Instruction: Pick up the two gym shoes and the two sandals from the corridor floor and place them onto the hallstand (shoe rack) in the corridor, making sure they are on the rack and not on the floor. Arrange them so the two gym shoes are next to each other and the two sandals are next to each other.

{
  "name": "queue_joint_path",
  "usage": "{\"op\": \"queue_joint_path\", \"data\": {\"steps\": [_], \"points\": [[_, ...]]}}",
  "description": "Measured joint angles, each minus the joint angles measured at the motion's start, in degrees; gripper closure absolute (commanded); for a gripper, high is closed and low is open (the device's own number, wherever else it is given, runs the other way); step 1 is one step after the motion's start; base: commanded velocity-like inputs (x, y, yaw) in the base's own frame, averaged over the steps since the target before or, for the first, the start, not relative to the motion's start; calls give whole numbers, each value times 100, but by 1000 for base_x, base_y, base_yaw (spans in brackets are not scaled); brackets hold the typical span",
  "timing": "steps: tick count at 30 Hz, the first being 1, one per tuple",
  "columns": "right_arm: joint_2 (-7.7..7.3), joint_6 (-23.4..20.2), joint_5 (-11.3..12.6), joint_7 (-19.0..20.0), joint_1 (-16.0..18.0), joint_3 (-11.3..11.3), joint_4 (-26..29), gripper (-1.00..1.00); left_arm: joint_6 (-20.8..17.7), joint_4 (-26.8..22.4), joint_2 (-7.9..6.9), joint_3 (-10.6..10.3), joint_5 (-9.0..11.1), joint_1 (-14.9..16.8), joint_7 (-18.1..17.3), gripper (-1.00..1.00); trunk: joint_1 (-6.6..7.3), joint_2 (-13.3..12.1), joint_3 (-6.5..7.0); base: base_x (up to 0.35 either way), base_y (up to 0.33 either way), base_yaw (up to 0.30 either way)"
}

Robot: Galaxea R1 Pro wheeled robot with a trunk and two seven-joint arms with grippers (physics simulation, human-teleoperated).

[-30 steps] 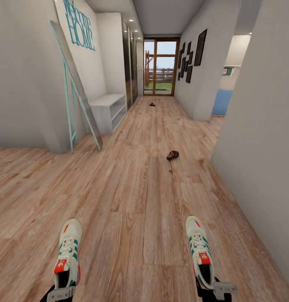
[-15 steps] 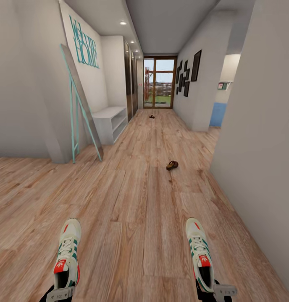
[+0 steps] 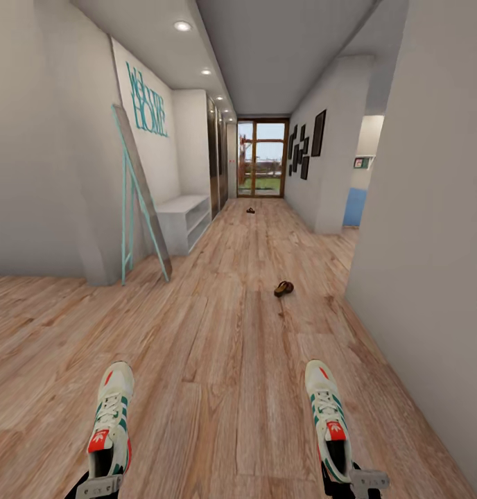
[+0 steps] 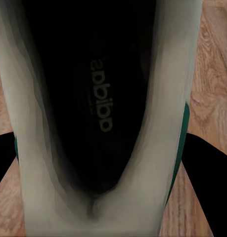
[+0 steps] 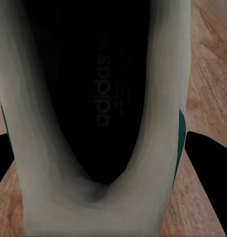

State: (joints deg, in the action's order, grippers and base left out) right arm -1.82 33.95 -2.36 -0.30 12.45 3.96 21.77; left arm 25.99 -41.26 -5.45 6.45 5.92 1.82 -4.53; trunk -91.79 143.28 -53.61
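Head view, left to right. My left gripper [image 3: 100,485]: clamped on the heel of one gym shoe [image 3: 111,419], toe forward above the corridor floor [image 3: 218,360]. Leaning teal-framed panel [image 3: 138,197]; wall lettering "HOME" [image 3: 148,111]; hallstand [image 3: 184,220] beyond it. Near sandal [image 3: 283,288] mid-floor; far sandal [image 3: 250,210] by the glass door [image 3: 263,158]. My right gripper [image 3: 356,479]: closed on the second gym shoe [image 3: 327,416]. Insoles read "adidas".

The corridor floor [image 3: 218,346] is light wood-grain plank. On it, ahead of the right claw [image 3: 354,478], lies one brown sandal [image 3: 283,288]; a second sandal [image 3: 250,210] lies much farther ahead, near the glass door [image 3: 263,158]. The hallstand [image 3: 184,220] stands on it ahead of the left claw [image 3: 98,486].
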Motion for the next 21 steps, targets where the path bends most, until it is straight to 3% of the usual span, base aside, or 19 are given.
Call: {"op": "queue_joint_path", "data": {"steps": [4, 12, 21], "points": [[-22, -9, -10, 26, 0, -4, -19, 100, 1, 0, 1, 0, 0, 0, 0, 100, 10, -5, 89, 0, 0, 0], [-7, -18, -14, 29, 0, -16, -34, 100, 0, 122, 14, -5, 7, 0, 0, 100, 185, -325, 232, 0, 0, 7], [20, -11, -12, 13, 1, -14, -38, 100, 1, 164, 25, -9, 8, -1, 0, 100, 383, -686, 350, 0, 0, 150]]}}
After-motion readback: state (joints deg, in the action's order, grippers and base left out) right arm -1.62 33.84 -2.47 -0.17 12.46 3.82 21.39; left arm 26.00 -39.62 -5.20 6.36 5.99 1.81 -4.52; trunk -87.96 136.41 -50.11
